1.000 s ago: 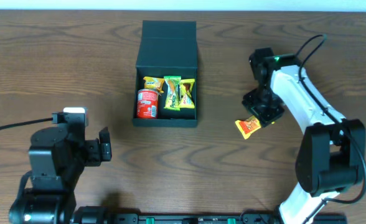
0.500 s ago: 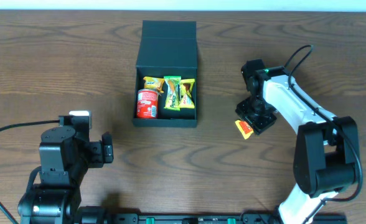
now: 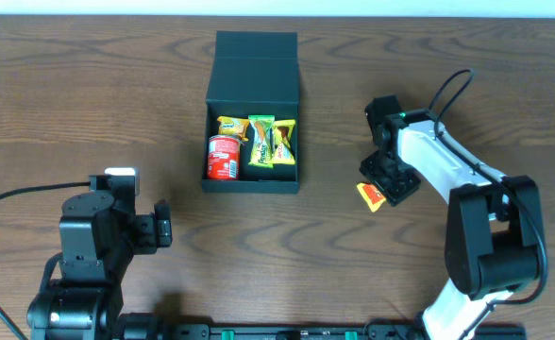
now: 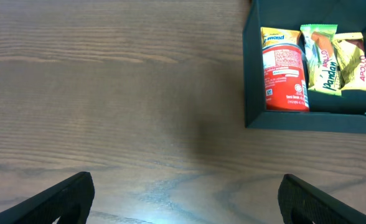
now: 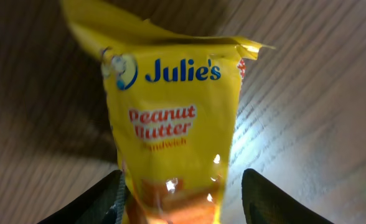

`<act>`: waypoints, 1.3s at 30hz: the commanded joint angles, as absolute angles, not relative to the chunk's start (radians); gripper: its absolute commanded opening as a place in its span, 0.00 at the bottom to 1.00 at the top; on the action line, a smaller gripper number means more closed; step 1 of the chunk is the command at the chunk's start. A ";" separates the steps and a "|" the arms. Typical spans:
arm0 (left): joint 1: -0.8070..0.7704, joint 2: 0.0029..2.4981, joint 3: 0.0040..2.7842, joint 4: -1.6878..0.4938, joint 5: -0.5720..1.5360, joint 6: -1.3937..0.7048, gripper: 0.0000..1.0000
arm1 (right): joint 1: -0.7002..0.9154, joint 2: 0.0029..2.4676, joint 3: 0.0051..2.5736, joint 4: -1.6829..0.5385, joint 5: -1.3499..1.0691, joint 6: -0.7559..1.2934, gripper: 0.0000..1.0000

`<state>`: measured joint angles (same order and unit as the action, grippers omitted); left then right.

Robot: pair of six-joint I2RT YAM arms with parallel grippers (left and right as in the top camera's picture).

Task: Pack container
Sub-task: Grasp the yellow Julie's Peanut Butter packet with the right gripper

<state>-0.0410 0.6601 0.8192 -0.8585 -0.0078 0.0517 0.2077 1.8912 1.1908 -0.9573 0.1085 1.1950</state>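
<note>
The dark teal container (image 3: 252,184) stands open at the table's back middle, its flap lid (image 3: 256,57) laid back. It holds a red can (image 3: 223,156), two small yellow packets and a green snack packet (image 3: 261,142). The left wrist view shows its near wall (image 4: 307,121) at the upper right. A yellow Julie's peanut butter packet (image 3: 372,196) lies on the table to the container's right. My right gripper (image 3: 388,179) is low over it, open, with the packet (image 5: 170,118) between the fingers (image 5: 183,199). My left gripper (image 3: 161,227) is open and empty (image 4: 186,199) at the front left.
The wooden table (image 3: 287,255) is bare between the two arms. The right arm's cable (image 3: 447,85) loops above the arm. A cable (image 3: 23,194) runs left from the left arm.
My right gripper moved left and toward the front onto the yellow packet, now partly covering it. The left arm shifted slightly, then held still.
</note>
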 commanded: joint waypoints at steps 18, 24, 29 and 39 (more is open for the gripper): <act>-0.038 0.654 0.814 -0.855 -0.026 0.044 0.95 | 0.183 1.883 1.163 -0.690 0.111 0.858 0.47; -0.038 0.654 0.814 -0.848 -0.027 0.045 0.96 | 0.181 1.884 1.163 -0.586 -0.003 0.546 0.57; -0.038 0.654 0.814 -0.847 -0.027 0.045 0.95 | 0.182 1.884 1.163 -0.592 -0.031 0.444 0.55; -0.038 0.654 0.814 -0.847 -0.026 0.044 0.95 | 0.146 1.884 1.163 -0.603 0.066 0.533 0.55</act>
<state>-0.0410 0.6598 0.8192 -0.8516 -0.0078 0.0517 0.1650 1.8912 1.1667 -0.5957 0.0013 0.4751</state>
